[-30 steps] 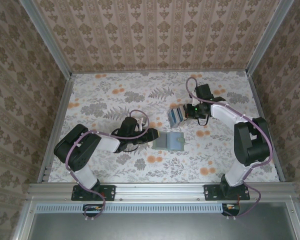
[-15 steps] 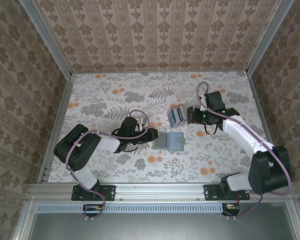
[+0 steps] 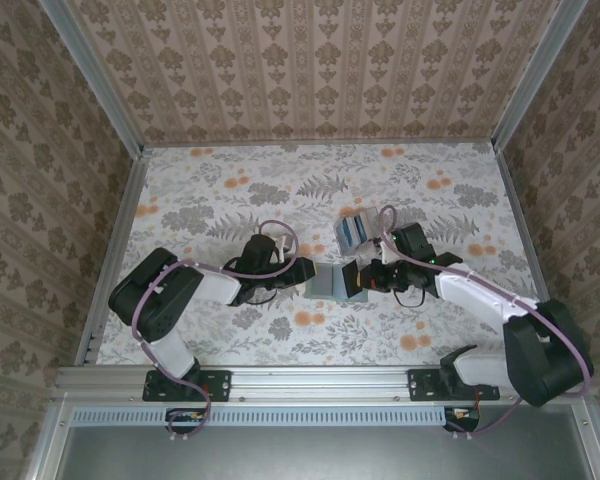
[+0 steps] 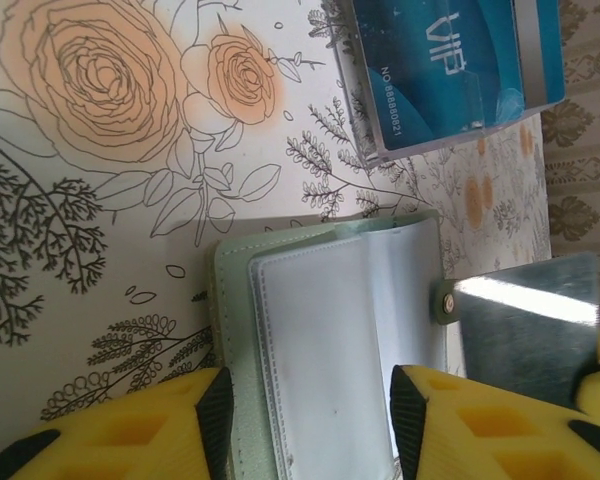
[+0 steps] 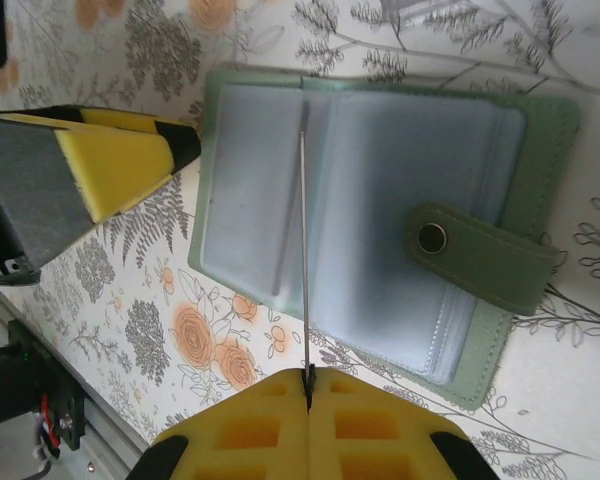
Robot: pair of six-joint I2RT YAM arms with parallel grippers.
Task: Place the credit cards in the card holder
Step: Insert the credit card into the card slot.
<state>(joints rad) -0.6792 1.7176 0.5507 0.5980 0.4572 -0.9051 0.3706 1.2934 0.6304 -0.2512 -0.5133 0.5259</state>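
Claw R [image 5: 308,385], clenched on credit card [image 5: 304,250], moved from upper-centre box [image 3: 353,232] to card holder [image 5: 555,140]; insertion next. Claw L [image 4: 308,405] straddles holder, grip unclear.

The card holder [image 5: 380,215] has a matt, pale green, leather-like cover with stitched edges, cloudy smooth plastic sleeves [image 5: 250,160] and a shiny metal snap [image 5: 432,238]. The silvery card [image 4: 525,320] gleams like a mirror. The blue cards [image 4: 450,60] look glossy inside a clear plastic case [image 4: 400,150]. The floral table cover [image 4: 100,200] is smooth and matt.
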